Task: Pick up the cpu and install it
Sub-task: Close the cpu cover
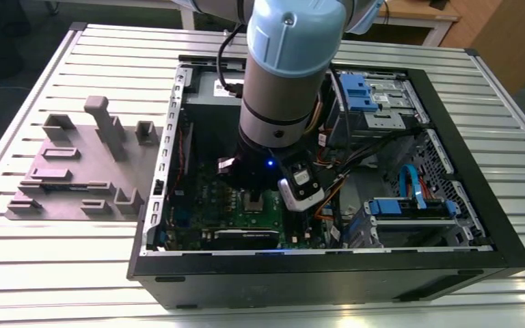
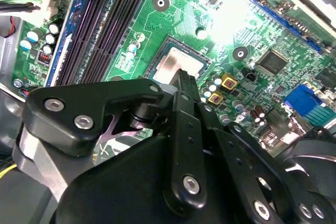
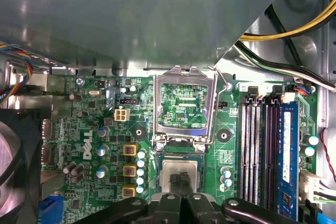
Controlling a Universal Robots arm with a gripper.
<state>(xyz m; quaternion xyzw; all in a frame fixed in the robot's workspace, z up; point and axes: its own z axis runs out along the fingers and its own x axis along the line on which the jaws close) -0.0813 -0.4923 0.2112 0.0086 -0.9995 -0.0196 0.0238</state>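
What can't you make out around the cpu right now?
1. Whether the gripper touches the cpu: both wrist views, fingers cover the contact.
2. Whether the cpu sits flat: first wrist view, gripper hides its near edge.
3. Part of the cpu, exterior view: arm blocks it.

Computer case [image 1: 335, 273] lies open side up on bench [image 1: 518, 137]; fixture plate [image 1: 71, 171] sits beside it, at the exterior view's left. Arm [image 1: 286, 89] reaches down into case, over motherboard [image 3: 94, 129]. Cpu [image 3: 181, 166] lies on motherboard, gripper [image 3: 181, 182] directly over it. Hinged frame [image 3: 156, 108] just beside cpu; memory slots [image 3: 257, 150] run alongside both.
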